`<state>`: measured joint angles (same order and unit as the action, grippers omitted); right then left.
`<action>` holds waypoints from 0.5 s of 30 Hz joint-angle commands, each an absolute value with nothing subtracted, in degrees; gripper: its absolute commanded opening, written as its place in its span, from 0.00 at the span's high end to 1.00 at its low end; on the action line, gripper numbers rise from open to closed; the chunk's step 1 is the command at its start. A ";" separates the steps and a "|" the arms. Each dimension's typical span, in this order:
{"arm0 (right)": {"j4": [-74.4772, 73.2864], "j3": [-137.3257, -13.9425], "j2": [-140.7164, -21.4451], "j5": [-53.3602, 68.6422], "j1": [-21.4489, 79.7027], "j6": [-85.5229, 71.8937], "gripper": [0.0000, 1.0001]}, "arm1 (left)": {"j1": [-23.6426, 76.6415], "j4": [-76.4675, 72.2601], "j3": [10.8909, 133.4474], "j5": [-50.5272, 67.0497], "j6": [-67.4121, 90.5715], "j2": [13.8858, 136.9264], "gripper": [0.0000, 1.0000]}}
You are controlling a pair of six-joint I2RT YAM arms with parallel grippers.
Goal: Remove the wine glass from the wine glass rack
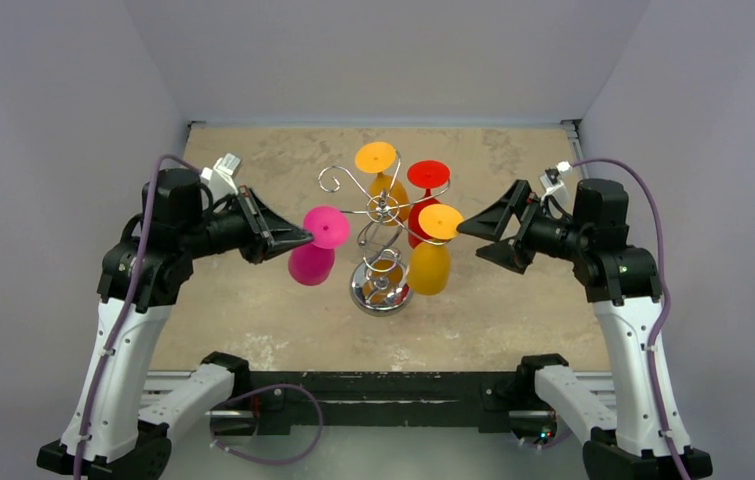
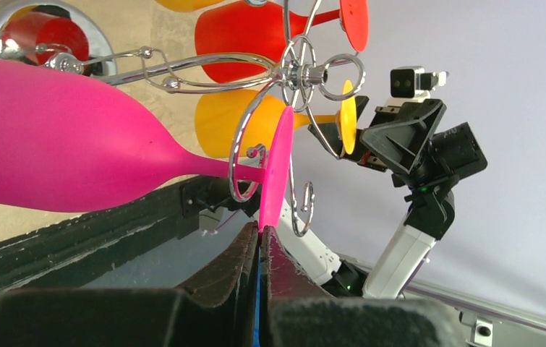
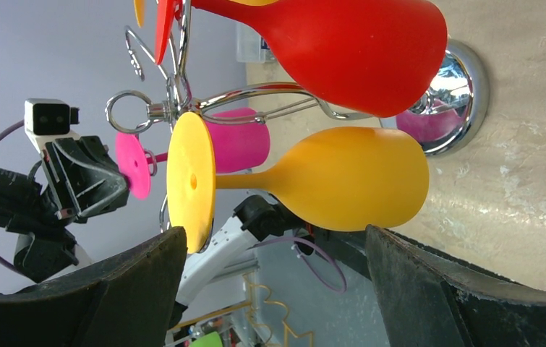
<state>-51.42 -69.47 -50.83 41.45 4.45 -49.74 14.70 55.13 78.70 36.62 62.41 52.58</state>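
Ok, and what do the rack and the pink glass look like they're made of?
wine glass rack: polished chrome-finished metal wire, judging by the mirror-like reflections on its wires and domed foot. pink wine glass: opaque, matte, evenly coloured, with no see-through or sharp glints, so probably plastic or coated glass; the look leaves that open.

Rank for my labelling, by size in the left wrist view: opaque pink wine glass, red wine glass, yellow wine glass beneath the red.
Pink wine glass, though nearest the camera.
Red wine glass, yellow wine glass: alike.
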 commanded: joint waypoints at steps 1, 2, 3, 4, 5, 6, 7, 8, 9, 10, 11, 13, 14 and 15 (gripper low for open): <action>-50.88 -69.02 -49.90 41.35 4.49 -48.52 0.08 | 14.06 56.53 80.80 35.46 63.44 51.82 1.00; -50.87 -69.00 -49.92 41.34 4.54 -48.52 0.08 | 13.94 56.52 80.92 35.24 63.63 51.75 1.00; -50.81 -69.07 -49.92 41.39 4.49 -48.52 0.08 | 13.82 56.54 81.13 35.08 63.77 51.77 1.00; -50.80 -69.08 -49.88 41.47 4.53 -48.52 0.08 | 13.80 56.50 81.31 34.93 63.95 51.89 1.00; -50.80 -69.15 -49.99 41.48 4.54 -48.44 0.08 | 13.80 56.14 81.42 34.82 64.12 52.01 1.00; -50.80 -69.15 -50.01 41.55 4.49 -48.43 0.08 | 13.80 55.61 81.47 34.73 64.34 52.17 1.00; -50.80 -69.10 -50.01 41.56 4.48 -48.38 0.08 | 13.80 55.26 81.52 34.73 64.52 52.32 1.00; -50.87 -69.08 -50.01 41.57 4.48 -48.35 0.08 | 13.78 55.15 81.67 34.64 64.84 52.50 1.00; -50.89 -69.08 -50.01 41.59 4.50 -48.34 0.08 | 13.77 54.97 81.80 34.61 65.11 52.74 1.00; -50.94 -69.08 -50.01 41.65 4.55 -48.30 0.08 | 13.73 54.79 81.97 34.62 65.45 52.92 1.00; -51.12 -69.08 -50.01 41.66 4.50 -48.22 0.08 | 13.71 54.57 82.08 34.53 65.85 53.11 1.00; -51.36 -69.04 -49.93 41.65 4.53 -48.04 0.08 | 13.71 53.82 82.01 34.41 66.64 53.18 1.00; -51.41 -69.00 -49.92 41.65 4.53 -48.01 0.08 | 13.71 53.58 82.00 34.47 66.96 53.28 1.00; -51.42 -68.99 -49.92 41.64 4.49 -47.99 0.08 | 13.77 53.43 81.96 34.58 67.30 53.33 1.00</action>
<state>-51.51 -69.08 -50.83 41.47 4.45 -49.28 14.24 56.12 79.79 34.39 63.72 53.15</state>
